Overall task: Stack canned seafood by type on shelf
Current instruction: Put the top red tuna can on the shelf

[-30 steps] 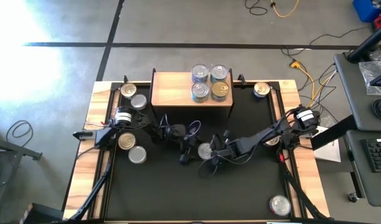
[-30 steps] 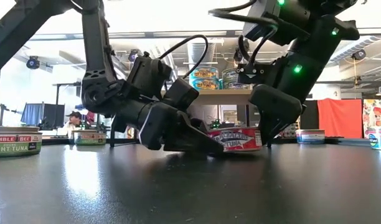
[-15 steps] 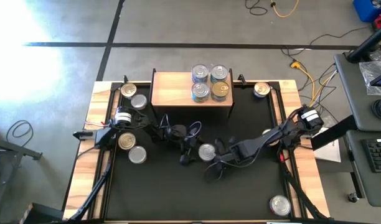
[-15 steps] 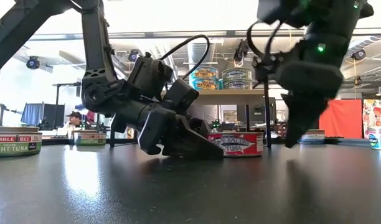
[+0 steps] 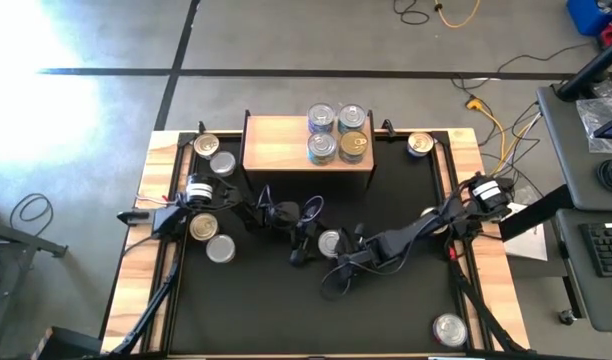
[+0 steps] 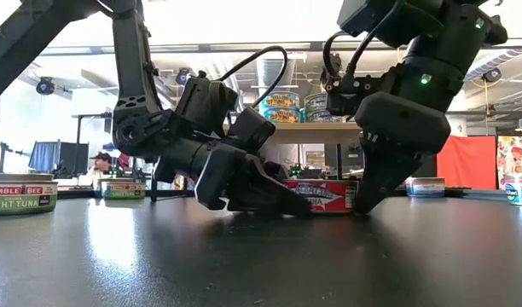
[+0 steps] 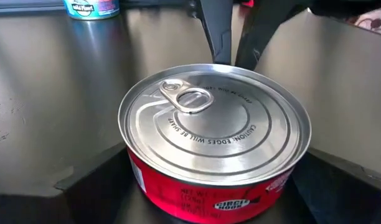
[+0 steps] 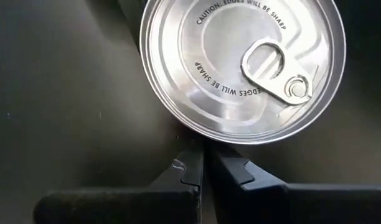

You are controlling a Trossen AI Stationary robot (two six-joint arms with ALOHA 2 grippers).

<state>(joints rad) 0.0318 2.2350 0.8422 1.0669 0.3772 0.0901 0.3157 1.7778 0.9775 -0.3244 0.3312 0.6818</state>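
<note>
Red-labelled tin (image 7: 214, 149) | silver pull-tab lid | upright on black table (image 5: 256, 310)

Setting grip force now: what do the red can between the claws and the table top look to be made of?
Red can: apparently metal. The lid is bright silver with pressed rings, a pull tab and embossed lettering; the side is glossy red, print or label unclear. Table top: black, smooth, semi-gloss, mirroring lights and cans; the material itself is uncertain.
</note>
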